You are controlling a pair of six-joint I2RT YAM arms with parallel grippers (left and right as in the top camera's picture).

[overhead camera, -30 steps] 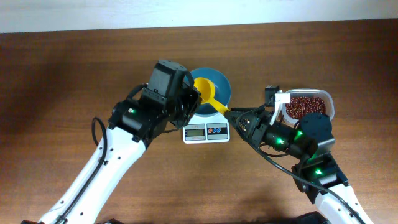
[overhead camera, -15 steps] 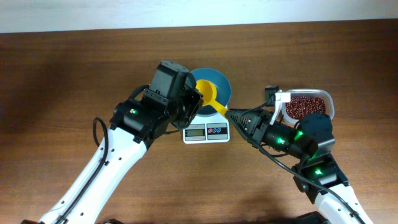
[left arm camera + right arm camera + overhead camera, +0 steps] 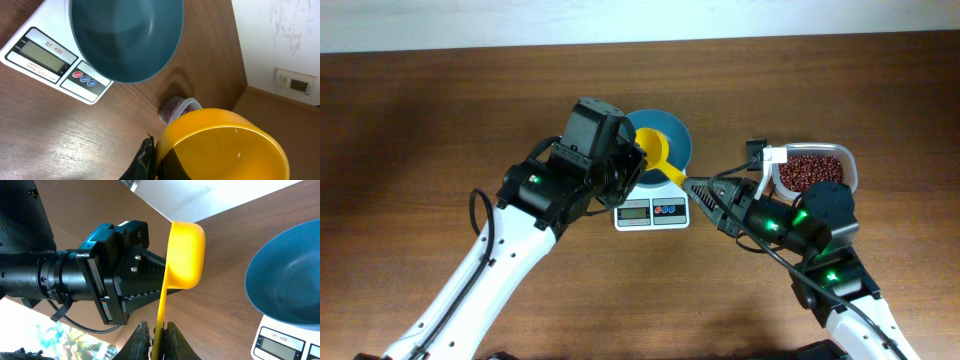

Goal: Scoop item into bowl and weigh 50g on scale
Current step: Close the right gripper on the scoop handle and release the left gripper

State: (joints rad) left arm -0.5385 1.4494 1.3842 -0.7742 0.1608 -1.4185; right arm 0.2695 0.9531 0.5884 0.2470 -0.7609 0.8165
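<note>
Two claws at one yellow scoop (image 3: 660, 155), lifted off the bench (image 3: 440, 110) and lying across bowl and scale in the overhead view. Long axis on a diagonal there: cup end up and to the left, overlapping the left part of the teal bowl (image 3: 677, 140), mouth turned toward the overhead camera; handle end down and to the right, aimed at the right arm. Seen edge-on from the right wrist, a thin straight handle rising to the cup. Left claw (image 3: 640, 160) clamped tight on the rim of the cup. Right claw (image 3: 692, 183) at the handle's free end, one finger close on each side of the thin strip; contact with the pads impossible to judge. Bowl seated on the white scale (image 3: 652, 211), display and red and blue buttons facing the near bench edge. Beans (image 3: 810, 168) heaped in a clear container (image 3: 853, 170) right of the scale, well apart from the bowl, just beyond the right arm.
</note>
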